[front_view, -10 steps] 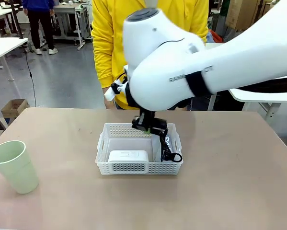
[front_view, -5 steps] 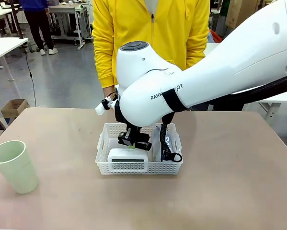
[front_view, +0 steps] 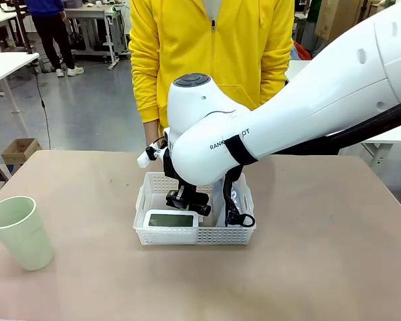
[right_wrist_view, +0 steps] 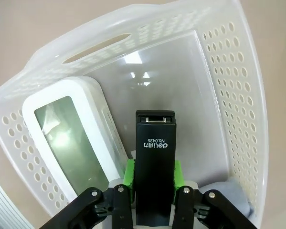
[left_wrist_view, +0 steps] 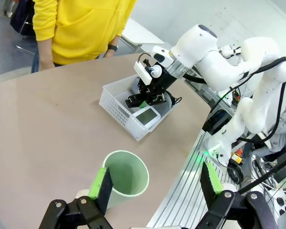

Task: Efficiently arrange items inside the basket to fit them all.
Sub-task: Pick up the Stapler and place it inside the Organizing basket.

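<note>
Plainly, the tan table (front_view: 321, 267) holds the basket (front_view: 193, 235), grey workshop floor (front_view: 86, 114) beyond

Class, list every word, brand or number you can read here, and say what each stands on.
"deli": black stapler, upside down in the right wrist view.
"No.0425": same stapler, next to the brand.
"RANK" and "OT": right arm casing, middle hidden by a black strap.
White screen device: display shows nothing readable.
</note>
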Robot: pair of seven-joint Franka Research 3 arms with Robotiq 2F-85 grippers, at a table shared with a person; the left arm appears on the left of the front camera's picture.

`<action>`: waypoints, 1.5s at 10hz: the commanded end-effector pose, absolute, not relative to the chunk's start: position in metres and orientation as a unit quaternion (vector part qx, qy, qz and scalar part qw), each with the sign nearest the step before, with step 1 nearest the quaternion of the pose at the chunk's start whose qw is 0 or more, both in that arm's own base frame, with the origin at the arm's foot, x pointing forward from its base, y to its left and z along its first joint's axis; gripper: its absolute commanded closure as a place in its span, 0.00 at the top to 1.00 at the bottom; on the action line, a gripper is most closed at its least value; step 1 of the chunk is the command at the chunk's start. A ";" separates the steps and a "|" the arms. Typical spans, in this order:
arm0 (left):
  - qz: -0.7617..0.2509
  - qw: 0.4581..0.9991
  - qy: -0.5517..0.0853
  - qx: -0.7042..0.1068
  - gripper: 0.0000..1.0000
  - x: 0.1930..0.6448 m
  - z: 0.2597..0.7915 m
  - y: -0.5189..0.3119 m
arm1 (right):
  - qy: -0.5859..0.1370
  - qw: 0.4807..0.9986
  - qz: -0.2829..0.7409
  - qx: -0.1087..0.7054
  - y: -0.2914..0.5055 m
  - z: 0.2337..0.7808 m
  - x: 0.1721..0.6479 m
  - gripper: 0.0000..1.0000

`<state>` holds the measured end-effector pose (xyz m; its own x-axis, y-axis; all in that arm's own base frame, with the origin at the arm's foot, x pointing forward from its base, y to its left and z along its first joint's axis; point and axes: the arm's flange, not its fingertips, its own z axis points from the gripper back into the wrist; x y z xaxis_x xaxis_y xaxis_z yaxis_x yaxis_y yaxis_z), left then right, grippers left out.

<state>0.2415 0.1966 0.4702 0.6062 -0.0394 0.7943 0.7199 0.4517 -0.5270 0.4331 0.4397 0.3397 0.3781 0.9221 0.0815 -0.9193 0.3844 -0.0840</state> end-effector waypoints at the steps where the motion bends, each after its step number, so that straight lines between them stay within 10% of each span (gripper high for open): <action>1: -0.253 0.761 -0.378 -0.463 0.97 0.241 0.473 0.196 | -0.059 0.821 0.567 0.003 0.436 0.345 0.428 0.36; 6: -0.253 0.761 -0.378 -0.463 0.97 0.241 0.473 0.196 | -0.063 0.820 0.568 0.001 0.433 0.346 0.429 0.36; 7: -0.253 0.761 -0.378 -0.463 0.97 0.241 0.473 0.196 | -0.064 0.822 0.567 0.003 0.432 0.345 0.429 0.46; 8: -0.253 0.761 -0.378 -0.463 0.97 0.241 0.473 0.196 | -0.063 0.820 0.569 0.004 0.431 0.345 0.429 0.95; 9: -0.253 0.761 -0.378 -0.463 0.97 0.241 0.473 0.196 | -0.063 0.820 0.568 0.004 0.431 0.345 0.430 1.00; 15: -0.253 0.761 -0.378 -0.463 0.97 0.241 0.473 0.196 | -0.078 0.826 0.559 0.004 0.422 0.352 0.431 1.00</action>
<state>0.2415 0.1966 0.4702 0.6062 -0.0394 0.7943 0.7199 0.4517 -0.5270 0.4372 0.4352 0.3467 0.3696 0.9241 0.0975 -0.9214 0.3781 -0.0900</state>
